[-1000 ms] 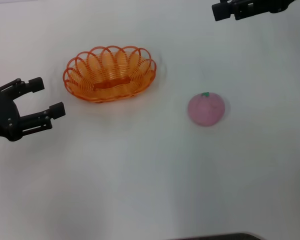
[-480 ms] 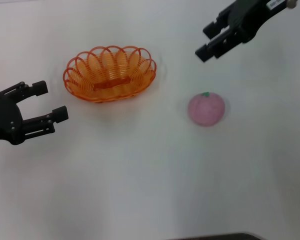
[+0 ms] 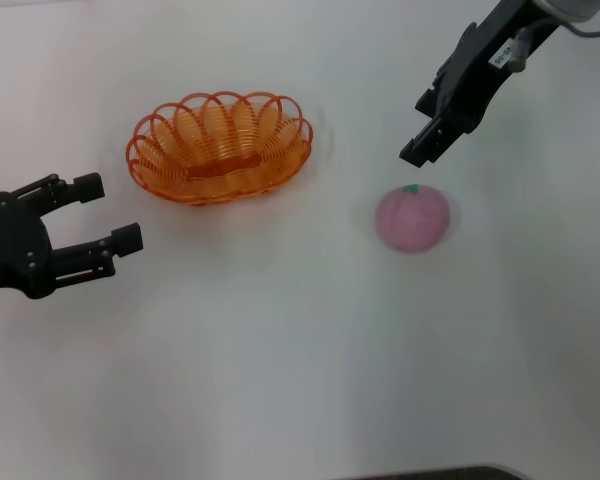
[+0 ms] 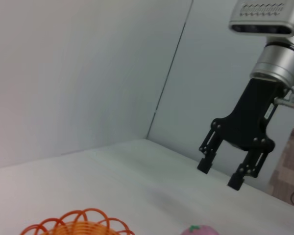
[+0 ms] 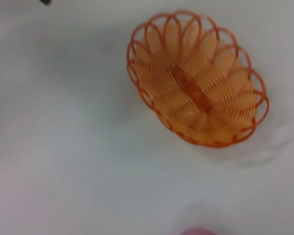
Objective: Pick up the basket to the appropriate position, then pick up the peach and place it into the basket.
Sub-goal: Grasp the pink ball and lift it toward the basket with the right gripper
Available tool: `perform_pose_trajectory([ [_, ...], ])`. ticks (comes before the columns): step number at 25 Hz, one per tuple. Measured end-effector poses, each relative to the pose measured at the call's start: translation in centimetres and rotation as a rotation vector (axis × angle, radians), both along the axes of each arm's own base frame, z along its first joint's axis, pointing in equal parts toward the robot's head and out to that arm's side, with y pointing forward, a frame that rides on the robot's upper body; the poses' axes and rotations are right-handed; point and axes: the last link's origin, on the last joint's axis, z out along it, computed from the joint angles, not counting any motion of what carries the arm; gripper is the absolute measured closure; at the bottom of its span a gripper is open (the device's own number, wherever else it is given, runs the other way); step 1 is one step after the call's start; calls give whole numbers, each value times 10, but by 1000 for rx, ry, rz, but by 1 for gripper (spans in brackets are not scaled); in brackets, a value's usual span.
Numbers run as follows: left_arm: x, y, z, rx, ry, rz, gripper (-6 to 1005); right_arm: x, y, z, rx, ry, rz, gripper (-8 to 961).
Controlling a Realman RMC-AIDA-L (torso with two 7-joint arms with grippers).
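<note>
**Right gripper hanging above the peach**

Peach (image 3: 412, 217) is sitting on the white counter (image 3: 280, 350), well apart from the basket (image 3: 220, 147), which is lying empty toward your left. Your right gripper (image 3: 428, 133) is hovering just above and behind the peach, its fingers (image 4: 204, 164) spread and holding nothing. Your left gripper (image 3: 105, 215) is waiting near the basket's left end, not touching it, its fingers also spread and gripping nothing.

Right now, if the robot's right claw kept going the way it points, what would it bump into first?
Probably the peach. The right gripper, open, points down toward it, just above its stem side, though depth is unclear.
</note>
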Motion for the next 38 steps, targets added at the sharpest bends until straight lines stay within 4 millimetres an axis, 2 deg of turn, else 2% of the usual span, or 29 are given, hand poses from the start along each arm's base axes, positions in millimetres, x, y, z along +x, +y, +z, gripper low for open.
perform_pose_trajectory([
  [13, 1, 0, -4, -31, -4, -4, 112, 13, 3, -27, -11, -110, -26, 250],
  [19, 0, 0, -8, -40, -11, 3, 112, 25, 0, -43, -44, -151, -30, 81],
  [24, 0, 1, -8, -40, -11, 3, 112, 34, 0, -55, -53, -167, -21, 7],
  [38, 0, 1, -12, -47, -23, 9, 112, 58, -1, -76, -63, -182, -18, 11],
])
